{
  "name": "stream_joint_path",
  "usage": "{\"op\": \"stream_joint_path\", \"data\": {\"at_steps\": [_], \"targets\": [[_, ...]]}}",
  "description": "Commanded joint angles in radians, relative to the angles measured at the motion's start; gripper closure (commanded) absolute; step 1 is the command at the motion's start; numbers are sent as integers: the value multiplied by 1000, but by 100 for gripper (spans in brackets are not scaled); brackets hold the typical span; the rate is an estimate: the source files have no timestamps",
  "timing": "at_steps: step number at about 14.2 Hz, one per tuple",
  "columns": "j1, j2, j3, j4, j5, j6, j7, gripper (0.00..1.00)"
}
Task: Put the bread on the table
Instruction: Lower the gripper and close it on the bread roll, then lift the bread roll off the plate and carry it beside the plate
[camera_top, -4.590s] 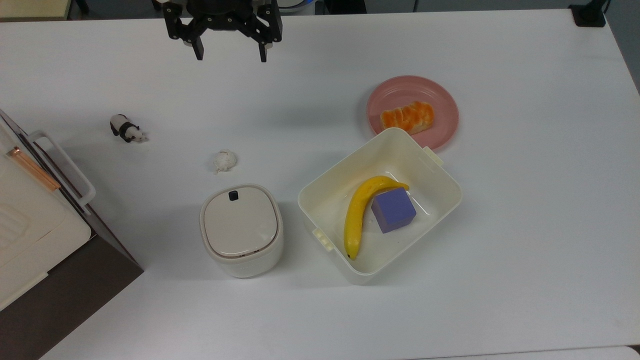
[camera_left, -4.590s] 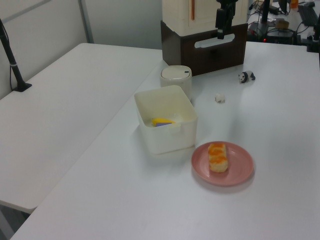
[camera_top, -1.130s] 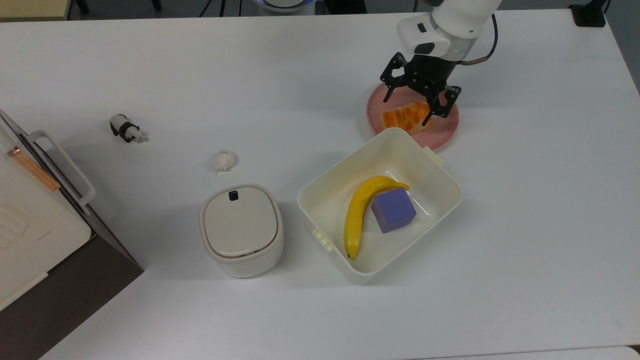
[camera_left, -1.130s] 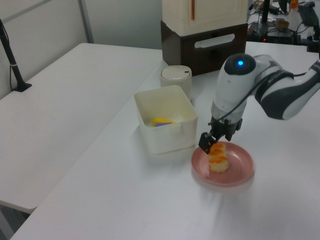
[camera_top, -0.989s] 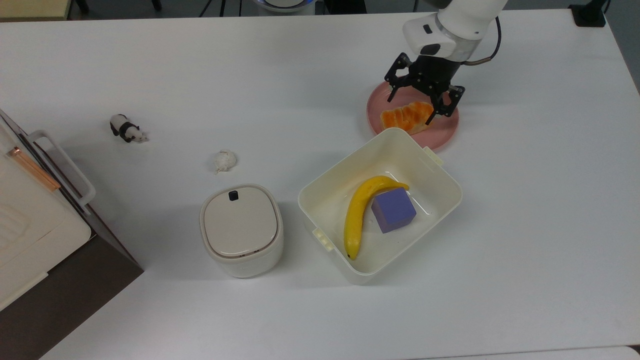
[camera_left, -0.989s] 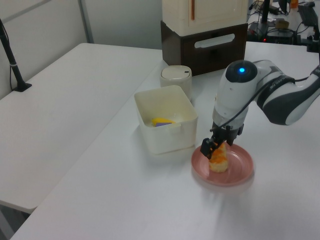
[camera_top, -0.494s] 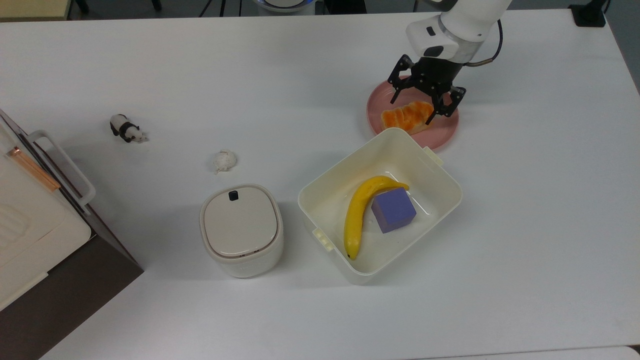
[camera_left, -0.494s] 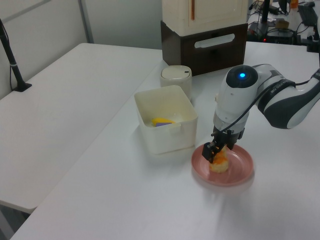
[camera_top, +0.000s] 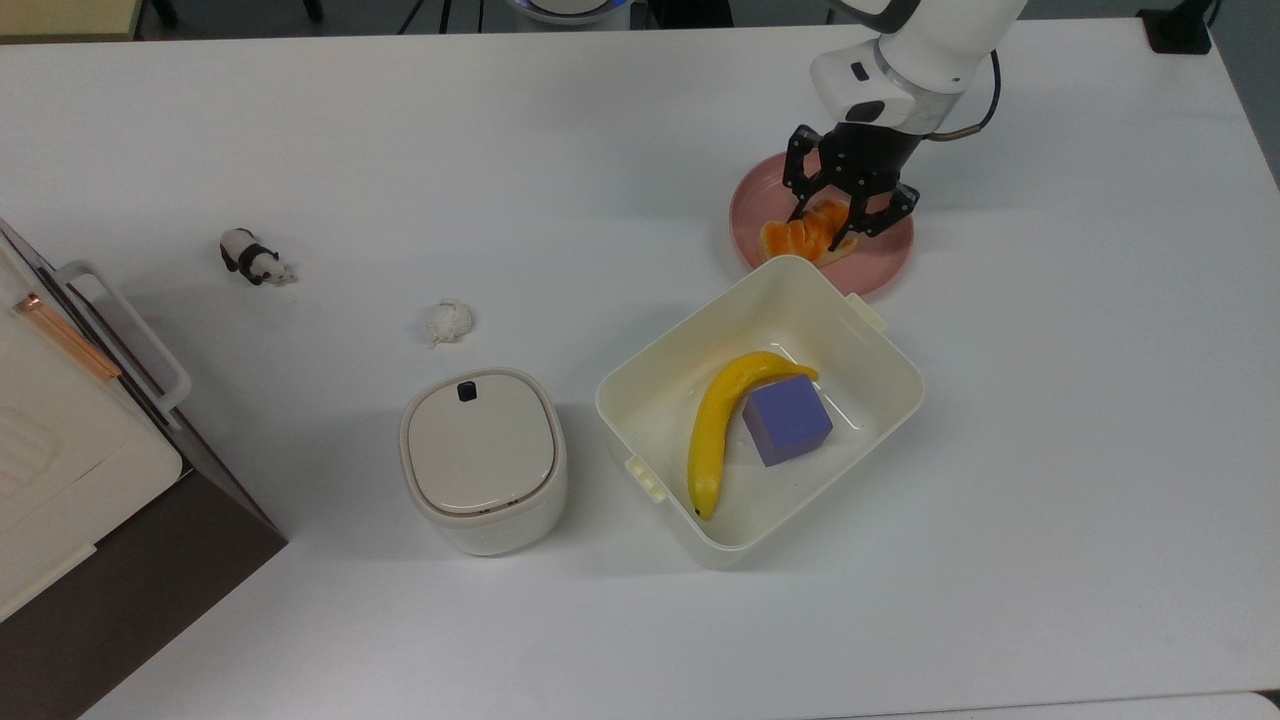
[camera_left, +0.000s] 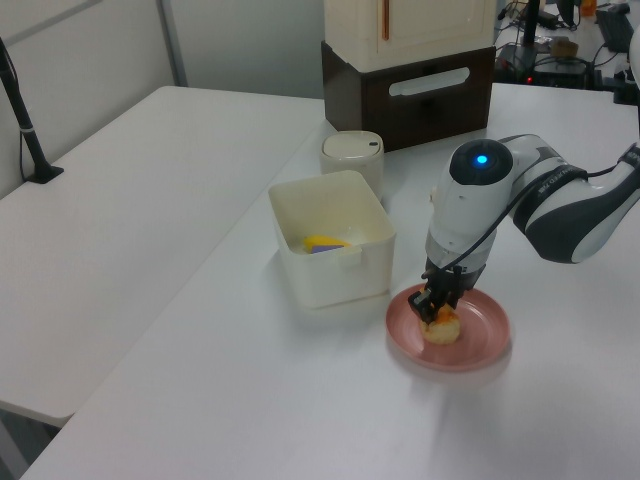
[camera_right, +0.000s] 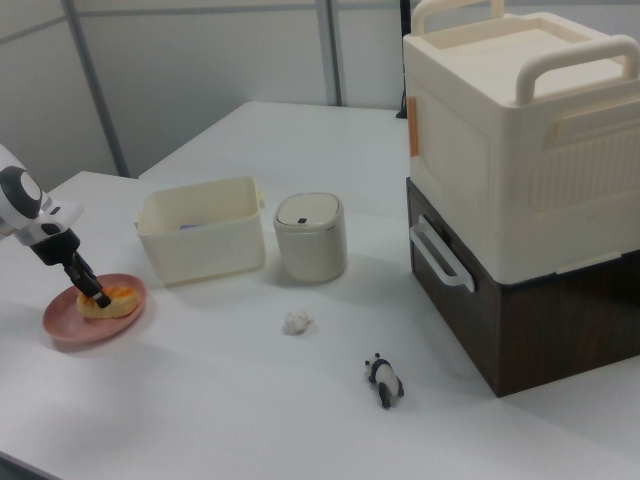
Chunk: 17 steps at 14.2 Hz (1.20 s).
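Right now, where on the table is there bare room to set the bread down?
The table lies bare to the top view's right of the pink plate and cream bin. It is crowded where the gripper meets the bread, with the plate close against the bin.

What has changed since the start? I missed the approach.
The gripper crossed from the top view's upper left to the pink plate, came down and closed around the bread, which is not lifted yet. The banana, cube, bin and panda stayed put.
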Motion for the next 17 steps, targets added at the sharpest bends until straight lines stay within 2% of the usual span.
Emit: {"op": "stream_joint_path", "data": {"at_steps": [1, 3, 6, 8, 11, 13, 17], "targets": [[-1, 10, -4, -3, -47, -6, 20, 100], [-4, 10, -4, -3, -51, -6, -3, 100], [-26, -16, -3, 3, -27, -32, -251, 100], [-41, -51, -3, 9, 51, -90, -488, 100], [-64, -63, -10, 90, 171, -249, -757, 100], [-88, -83, -15, 130, 208, -326, -882, 100], [-165, -100, -32, 163, 213, -408, -1068, 100]]}}
